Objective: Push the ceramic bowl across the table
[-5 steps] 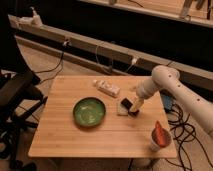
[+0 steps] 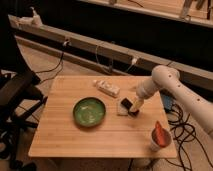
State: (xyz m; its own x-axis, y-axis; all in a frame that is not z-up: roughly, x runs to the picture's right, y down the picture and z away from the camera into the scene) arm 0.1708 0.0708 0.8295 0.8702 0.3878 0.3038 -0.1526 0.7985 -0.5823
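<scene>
The green ceramic bowl [image 2: 89, 111] sits upright near the middle of the light wooden table [image 2: 65, 140], a little left of centre. My gripper [image 2: 131, 106] hangs from the white arm [image 2: 165, 80] coming in from the right. It is low over the table, about a bowl-width to the right of the bowl and apart from it. A small pale flat object [image 2: 121, 108] lies just beside the gripper, on the bowl's side.
A white bottle-like object [image 2: 108, 88] lies on its side behind the bowl. A small white cup with orange-red contents [image 2: 159, 136] stands near the front right corner. A dark chair [image 2: 17, 100] is left of the table. Cables run along the floor at right.
The arm and gripper have not moved. The bowl stays in the same place.
</scene>
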